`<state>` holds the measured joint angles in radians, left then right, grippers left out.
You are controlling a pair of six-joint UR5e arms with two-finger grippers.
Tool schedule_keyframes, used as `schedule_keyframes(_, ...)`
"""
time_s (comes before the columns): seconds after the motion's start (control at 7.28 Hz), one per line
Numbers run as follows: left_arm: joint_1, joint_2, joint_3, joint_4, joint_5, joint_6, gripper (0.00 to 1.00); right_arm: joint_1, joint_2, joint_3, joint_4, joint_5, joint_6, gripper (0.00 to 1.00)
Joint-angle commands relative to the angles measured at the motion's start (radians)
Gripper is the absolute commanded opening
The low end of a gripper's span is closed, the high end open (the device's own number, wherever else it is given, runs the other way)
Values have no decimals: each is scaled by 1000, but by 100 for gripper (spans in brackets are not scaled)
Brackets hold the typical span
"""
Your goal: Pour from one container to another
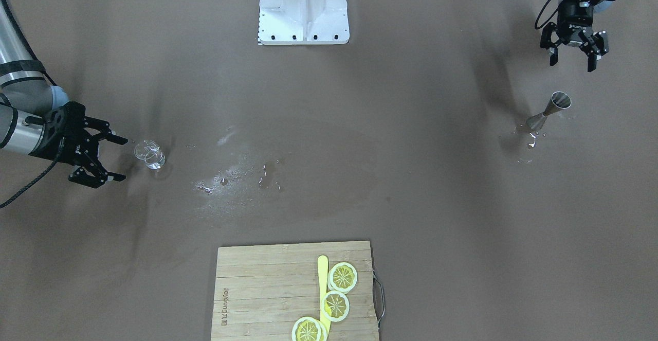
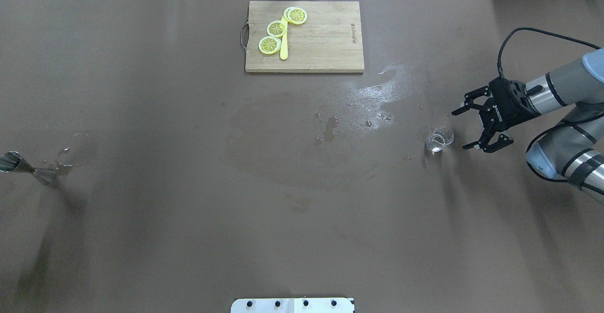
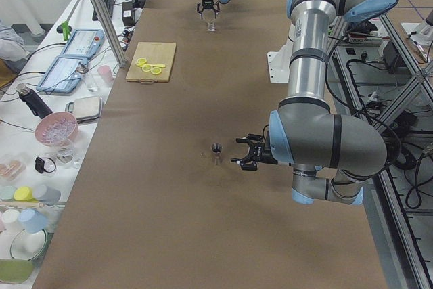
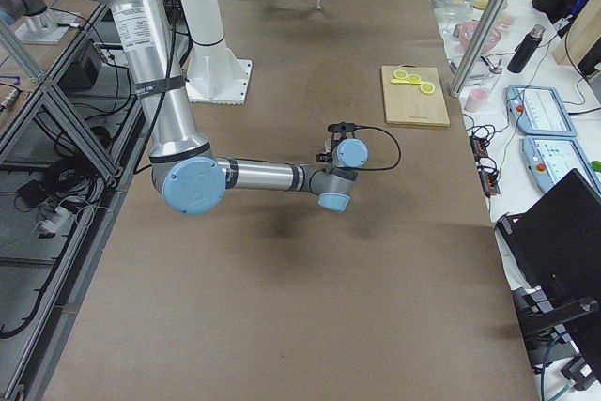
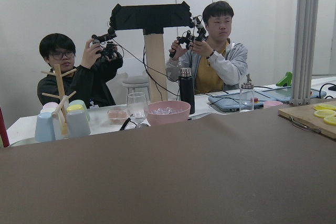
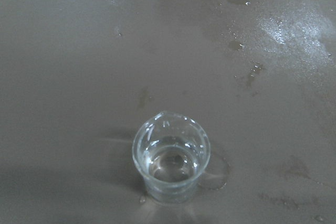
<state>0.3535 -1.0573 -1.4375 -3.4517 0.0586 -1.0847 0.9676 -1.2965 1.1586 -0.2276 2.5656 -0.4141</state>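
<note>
With right jaws parted beside the glass [image 2: 439, 139] near the right edge of the surface [image 2: 302, 218] and left jaws parted near the jigger [image 2: 26, 167] by its left edge, straddle the glass squarely, then close gently

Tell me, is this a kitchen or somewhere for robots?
Probably a robot lab, not a kitchen: two robot arms at a brown table, operators holding controllers, and a jigger and glass beaker for pouring practice.

Item 1: sm. clear glass beaker [image 6: 171, 156] w/ spout, upright, some clear liquid inside; just ahead of right gripper [image 1: 124, 159] fingertips, not touching.
Item 2: steel jigger [image 1: 549, 110], upright; near left gripper [image 1: 572, 66] fingertips, apart.
</note>
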Motion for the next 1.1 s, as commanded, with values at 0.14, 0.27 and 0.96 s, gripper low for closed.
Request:
schedule_keyframes(0.14, -25, 10, -11, 305, -64, -258, 98, -24, 23, -7, 1, 1, 3, 99)
schedule_keyframes(0.27, -59, 10, -30, 362, -113, -276, 98, -27, 28, -8, -1, -1, 3, 98)
schedule_keyframes(0.96, -188, -15, -76, 813, -210, -708, 95, -69, 29, -8, -1, -27, 6, 89)
